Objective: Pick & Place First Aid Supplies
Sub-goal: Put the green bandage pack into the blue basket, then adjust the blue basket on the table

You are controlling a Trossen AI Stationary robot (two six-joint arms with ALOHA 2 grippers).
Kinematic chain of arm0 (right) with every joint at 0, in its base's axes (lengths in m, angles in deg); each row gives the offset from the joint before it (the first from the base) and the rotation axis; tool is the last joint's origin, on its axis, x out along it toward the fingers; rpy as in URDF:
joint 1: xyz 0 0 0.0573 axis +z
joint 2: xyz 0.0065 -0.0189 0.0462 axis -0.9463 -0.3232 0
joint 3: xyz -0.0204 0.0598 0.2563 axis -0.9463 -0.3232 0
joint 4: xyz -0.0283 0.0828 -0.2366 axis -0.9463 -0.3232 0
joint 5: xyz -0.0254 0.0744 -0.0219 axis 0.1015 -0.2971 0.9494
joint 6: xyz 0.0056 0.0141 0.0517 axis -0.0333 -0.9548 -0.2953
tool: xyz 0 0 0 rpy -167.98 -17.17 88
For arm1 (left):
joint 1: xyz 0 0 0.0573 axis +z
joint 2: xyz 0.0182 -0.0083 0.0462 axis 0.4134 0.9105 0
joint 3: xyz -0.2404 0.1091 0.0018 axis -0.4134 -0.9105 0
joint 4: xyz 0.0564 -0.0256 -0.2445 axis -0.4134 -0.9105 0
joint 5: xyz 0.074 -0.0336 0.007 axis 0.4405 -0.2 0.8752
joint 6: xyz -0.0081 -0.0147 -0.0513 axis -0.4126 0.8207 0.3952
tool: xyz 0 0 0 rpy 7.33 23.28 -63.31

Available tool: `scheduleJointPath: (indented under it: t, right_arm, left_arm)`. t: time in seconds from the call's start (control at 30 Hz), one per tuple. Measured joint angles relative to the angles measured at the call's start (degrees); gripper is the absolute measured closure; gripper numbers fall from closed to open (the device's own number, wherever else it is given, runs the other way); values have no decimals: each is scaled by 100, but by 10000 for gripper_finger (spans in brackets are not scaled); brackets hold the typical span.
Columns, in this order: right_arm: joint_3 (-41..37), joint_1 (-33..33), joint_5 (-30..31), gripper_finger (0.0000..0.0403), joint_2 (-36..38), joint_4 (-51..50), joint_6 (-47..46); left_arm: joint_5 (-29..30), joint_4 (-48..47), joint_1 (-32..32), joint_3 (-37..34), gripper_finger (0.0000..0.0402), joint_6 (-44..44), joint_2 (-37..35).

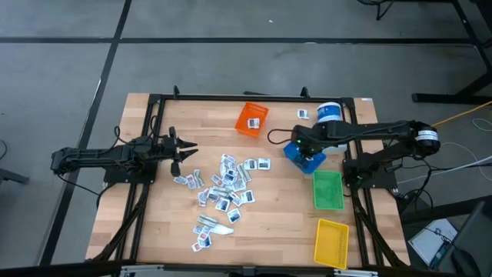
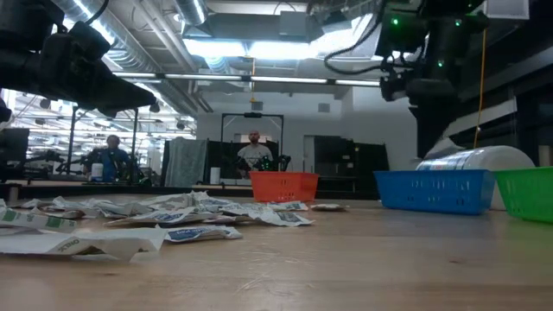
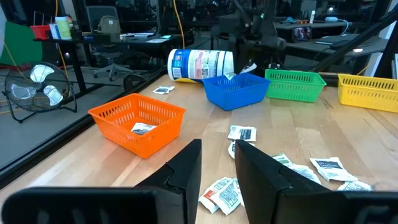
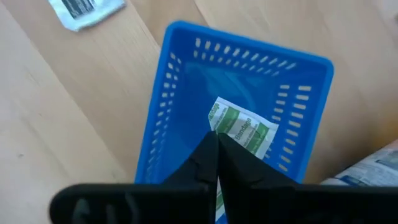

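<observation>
We saw the first aid packets (image 1: 227, 188) scattered loose over the middle of the table (image 1: 154, 231), a heap plus a few strays toward its near edge. One packet with green print (image 4: 244, 132) sat inside the blue bin (image 4: 186, 87), loose below the right gripper (image 4: 216, 146), jaws pressed together on nothing, directly over that bin. We noted another packet (image 3: 143, 128) lying in the orange bin (image 3: 138, 122), and one more on the wood (image 4: 84, 9) just outside the blue bin.

The left gripper (image 3: 217, 165) hovered above the table at the left edge of the heap, jaws spread with a gap, nothing between them.

Green bin (image 1: 328, 189) and yellow bin (image 1: 331, 242) stood in a row nearer the front on the right side, beyond the blue one. A white canister with a blue label (image 3: 200, 65) lay on its side just behind the blue bin. We saw people (image 2: 254, 151) in the room past the table, far off.
</observation>
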Motion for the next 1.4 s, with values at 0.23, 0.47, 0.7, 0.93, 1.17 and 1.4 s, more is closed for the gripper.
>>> scheduleJointPath:
  t: [0.23,0.47,0.7,0.93,1.17,1.4]
  right_arm:
    - [-194,-2,0,389,-2,109,-71]
    - [-196,-22,7,325,-2,147,-573]
    - [-196,-22,4,276,-106,540,-803]
    - [-196,-22,212,274,-732,748,-764]
    - [-198,-22,228,273,-1152,1397,-529]
    - [-198,-22,-97,273,-1169,2371,-274]
  left_arm:
    - [0,0,1,0,311,-1,1]
    - [0,0,0,0,309,-1,1]
    - [0,0,0,0,310,-1,-1]
    - [0,0,0,0,311,-1,0]
    - [0,0,2,0,309,0,1]
    - [0,0,2,0,310,1,1]
